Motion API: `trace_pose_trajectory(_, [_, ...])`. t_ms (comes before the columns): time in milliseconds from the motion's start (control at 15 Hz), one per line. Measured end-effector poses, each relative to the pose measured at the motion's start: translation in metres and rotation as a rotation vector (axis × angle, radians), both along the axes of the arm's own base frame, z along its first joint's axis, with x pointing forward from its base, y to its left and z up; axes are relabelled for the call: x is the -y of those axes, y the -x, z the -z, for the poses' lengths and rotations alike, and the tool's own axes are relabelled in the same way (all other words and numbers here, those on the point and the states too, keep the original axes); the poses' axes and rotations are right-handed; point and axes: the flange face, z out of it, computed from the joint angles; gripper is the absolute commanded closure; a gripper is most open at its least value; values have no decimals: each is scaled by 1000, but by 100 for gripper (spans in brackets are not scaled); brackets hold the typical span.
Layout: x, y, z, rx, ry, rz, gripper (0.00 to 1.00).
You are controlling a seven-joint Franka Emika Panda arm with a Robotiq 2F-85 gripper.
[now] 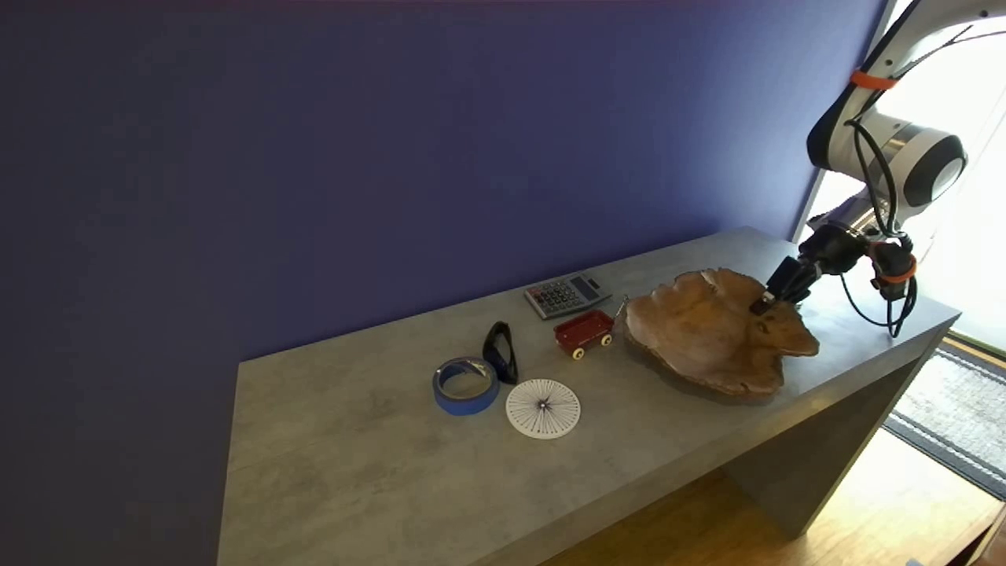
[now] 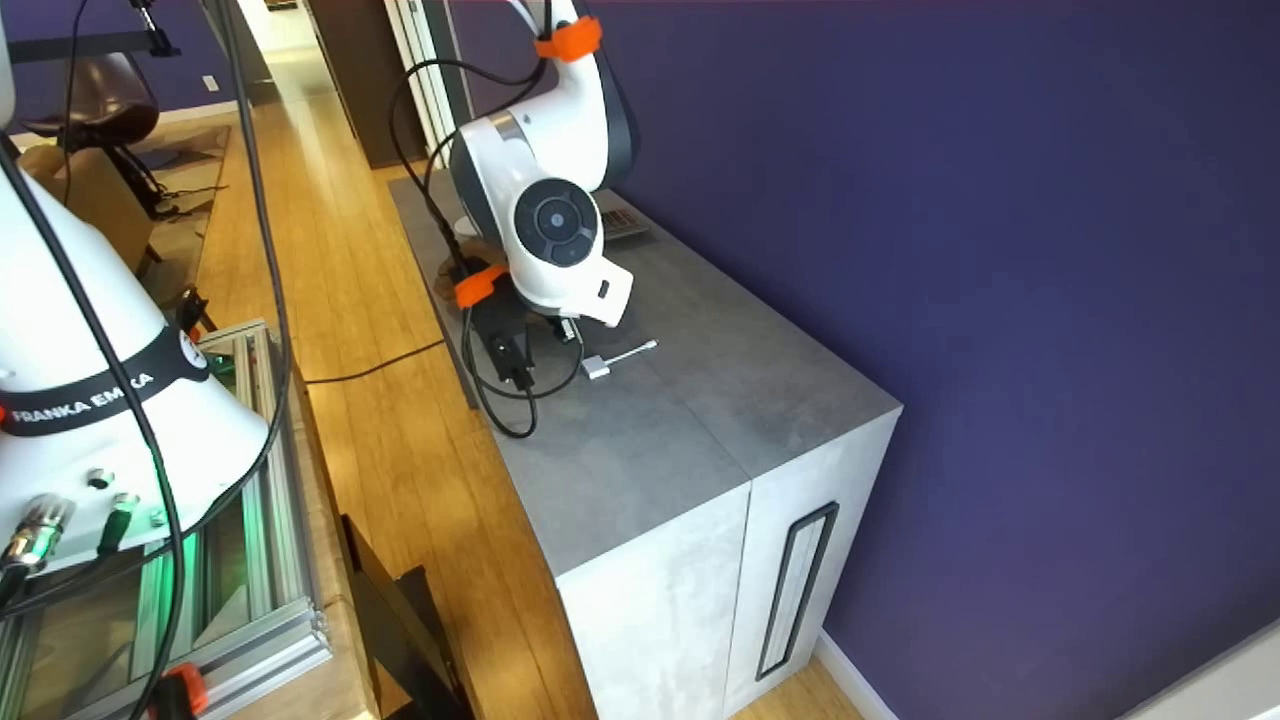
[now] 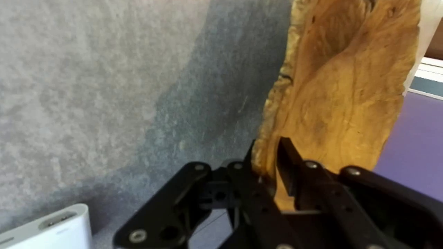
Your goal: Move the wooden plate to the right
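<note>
The wooden plate is a large light-brown dish with a wavy rim on the grey table, in an exterior view. In an exterior view only a small brown part of the plate shows behind the arm. My gripper is at the plate's rim on the side towards the robot. In the wrist view the two fingers of the gripper stand on either side of the rim of the plate, one outside and one inside. Both fingertips appear to touch the rim, with a narrow gap lower down by the inner finger.
A red toy wagon stands close beside the plate. A calculator, dark glasses, blue tape ring and white disc lie farther along. A white adapter with a short cable lies near the gripper.
</note>
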Motion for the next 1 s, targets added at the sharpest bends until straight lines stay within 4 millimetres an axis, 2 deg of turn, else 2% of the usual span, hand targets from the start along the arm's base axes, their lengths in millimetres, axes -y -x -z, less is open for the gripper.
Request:
trace_pose_trajectory(200, [7, -1, -3, -41, -47, 18, 96])
trace_pose_trajectory(333, [27, -1, -5, -113, -84, 62, 97])
trace_pose_trajectory(667, [91, -3, -18, -273, -194, 244, 97])
trace_pose_trajectory(1000, [124, -12, -32, -303, -302, 389, 97])
